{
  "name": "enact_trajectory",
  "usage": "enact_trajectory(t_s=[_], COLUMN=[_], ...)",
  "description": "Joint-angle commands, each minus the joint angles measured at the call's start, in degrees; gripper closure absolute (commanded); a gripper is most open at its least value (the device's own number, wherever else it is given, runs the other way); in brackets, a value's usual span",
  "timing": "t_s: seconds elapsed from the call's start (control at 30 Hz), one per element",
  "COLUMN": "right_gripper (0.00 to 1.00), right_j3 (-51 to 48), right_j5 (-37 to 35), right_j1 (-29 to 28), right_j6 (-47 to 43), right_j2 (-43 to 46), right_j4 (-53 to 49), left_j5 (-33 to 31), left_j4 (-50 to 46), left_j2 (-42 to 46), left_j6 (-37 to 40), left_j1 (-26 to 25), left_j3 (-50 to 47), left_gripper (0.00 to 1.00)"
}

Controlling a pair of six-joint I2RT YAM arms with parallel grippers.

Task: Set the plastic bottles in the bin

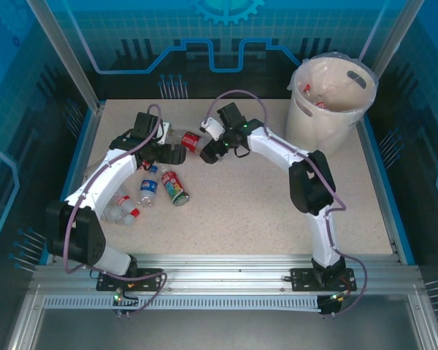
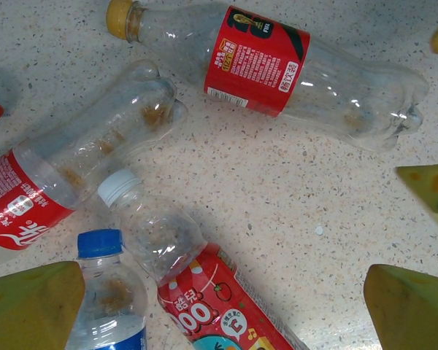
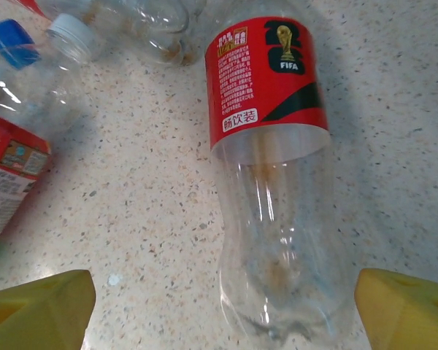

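We see both spread wide: right gripper above FIFA-labelled bottle, left gripper above colourful-labelled bottle; overhead adds the bin.

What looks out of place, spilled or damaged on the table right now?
Nothing looks spilled or broken. The loose bottles lie on their sides, not upright, and the FIFA-labelled bottle and the white-capped bottle each show brownish residue inside.

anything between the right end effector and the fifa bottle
Nothing, by the right wrist view: the FIFA bottle still lies below and ahead of the fingertips of the open right end effector, with only bare table beside it.
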State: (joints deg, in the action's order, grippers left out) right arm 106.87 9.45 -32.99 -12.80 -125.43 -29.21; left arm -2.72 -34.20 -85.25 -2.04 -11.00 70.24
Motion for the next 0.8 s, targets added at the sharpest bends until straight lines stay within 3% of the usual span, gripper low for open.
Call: enact_trajectory(t_s=[0.0, 0.3, 0.4, 0.67, 0.77], right_gripper=[0.06, 0.09, 0.15, 0.32, 0.33], right_j3=[4.5, 8.6, 8.1, -1.2, -5.2], right_j5=[-0.8, -1.8, -2.5, -6.0, -7.3], right_j1=[-0.6, -1.2, -1.3, -0.9, -0.6], right_j6=[-0.8, -0.1, 0.3, 1.3, 1.7], right_j2=[-4.2, -11.3, -11.4, -5.3, -2.2], right_j4=[-1.4, -3.7, -3.5, 2.3, 3.9], left_j5=[-0.3, -0.1, 0.1, 0.5, 0.8], left_j4=[-1.0, -0.9, -0.9, -0.7, -0.7], left_j2=[0.1, 0.5, 0.5, 0.5, 0.6], left_j6=[-0.7, -0.6, -0.6, -0.6, -0.7], left_j1=[0.5, 0.5, 0.5, 0.5, 0.5], left_j3=[0.7, 0.6, 0.6, 0.4, 0.3], left_gripper=[0.01, 0.01, 0.01, 0.01, 0.01])
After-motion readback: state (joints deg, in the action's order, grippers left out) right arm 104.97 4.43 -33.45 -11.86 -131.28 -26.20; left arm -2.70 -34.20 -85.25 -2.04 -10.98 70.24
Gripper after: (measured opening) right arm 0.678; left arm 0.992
